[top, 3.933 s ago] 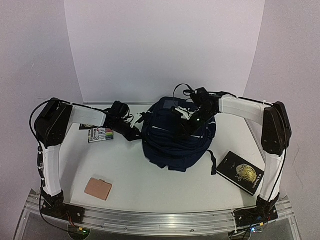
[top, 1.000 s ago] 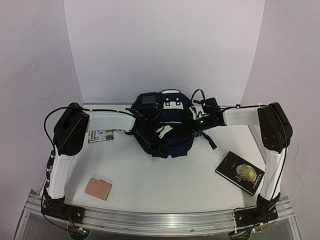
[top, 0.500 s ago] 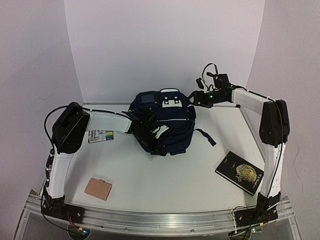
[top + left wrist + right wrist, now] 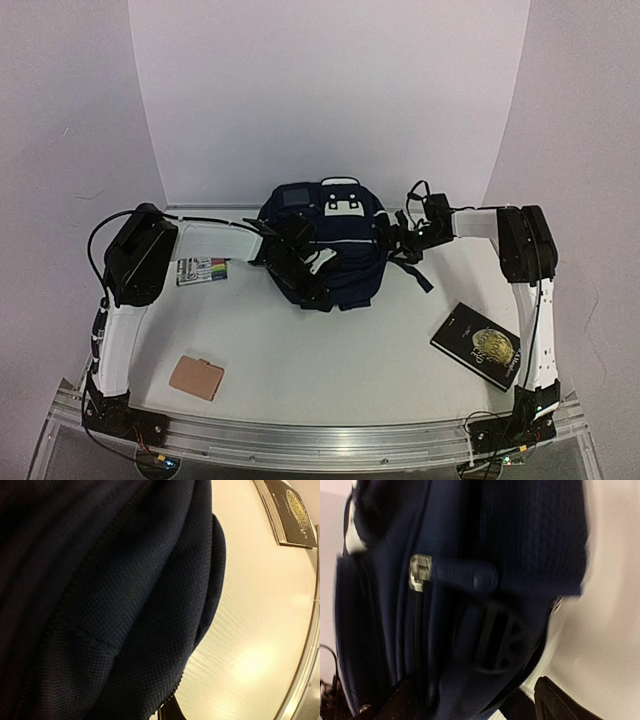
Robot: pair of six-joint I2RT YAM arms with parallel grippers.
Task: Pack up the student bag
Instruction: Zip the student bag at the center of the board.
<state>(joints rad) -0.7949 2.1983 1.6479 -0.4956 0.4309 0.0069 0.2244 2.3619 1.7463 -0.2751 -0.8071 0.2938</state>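
The student bag (image 4: pixel 335 250), dark navy with white patches near its top, stands upright at the back middle of the table. My left gripper (image 4: pixel 300 262) is pressed into its front left side. In the left wrist view navy fabric (image 4: pixel 110 600) fills most of the frame and covers the jaws, which are shut on it. My right gripper (image 4: pixel 408 243) is at the bag's right side. Its fingers (image 4: pixel 560 702) stand wide apart and open, close to a black buckle (image 4: pixel 492 640) and a zipper pull (image 4: pixel 420 572), holding nothing.
A black book with a gold emblem (image 4: pixel 480 345) lies at the front right and also shows in the left wrist view (image 4: pixel 292 510). A tan wallet (image 4: pixel 196 377) lies at the front left. A pack of coloured markers (image 4: pixel 203 270) sits under the left arm.
The bag, slumped earlier, now stands upright. My right arm came down from over the bag to its right side with jaws open. The left gripper has moved to the right.
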